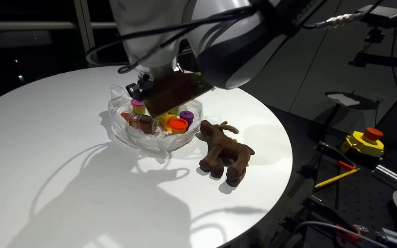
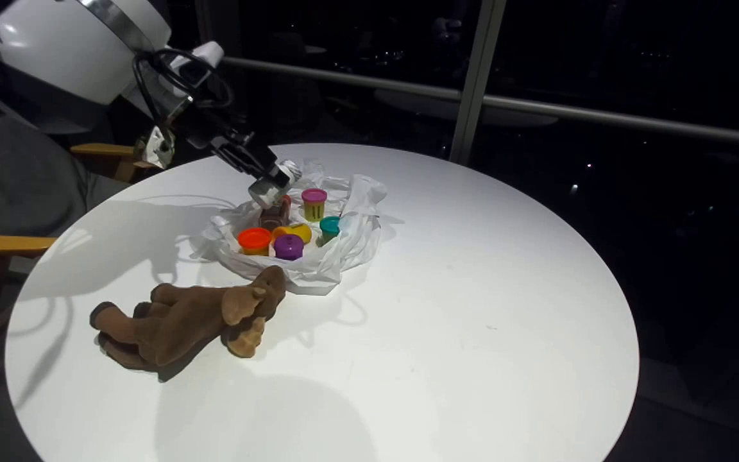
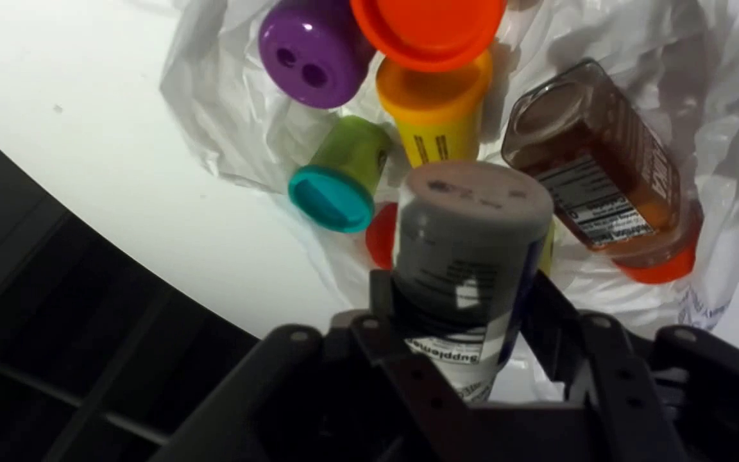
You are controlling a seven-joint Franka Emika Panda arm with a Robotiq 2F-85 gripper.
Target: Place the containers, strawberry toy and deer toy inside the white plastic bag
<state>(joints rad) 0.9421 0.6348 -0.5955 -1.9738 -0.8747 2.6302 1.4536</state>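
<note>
Dark window panes (image 2: 600, 70) stand behind the round white surface (image 2: 472, 333). Spread open on it, the wrinkled white translucent plastic bag (image 2: 360, 240) lies below the end effector (image 3: 462, 298), and the next move, probably a lowering and release, seems to turn on that. Outside the bag, on its near side in an exterior view, the brown plush four-legged deer toy (image 2: 183, 321) lies on its side, head by the rim, long axis running left and near. A dark flat panel (image 1: 177, 94) hides the grip in an exterior view; the wrist view shows the end effector clamped around a grey-white cylindrical plastic bottle (image 3: 472, 256), likely one of the containers. In an exterior view that bottle (image 2: 265, 192) slants, low end left and near, above a reddish-brown square bottle (image 2: 275, 215) inside the bag. Small round plastic tubs (image 3: 437, 138) in yellow, green and purple are in there too. Only the wrist view plainly shows what may be the small red rounded strawberry toy (image 3: 381, 234), partly hidden; I cannot be sure.
</note>
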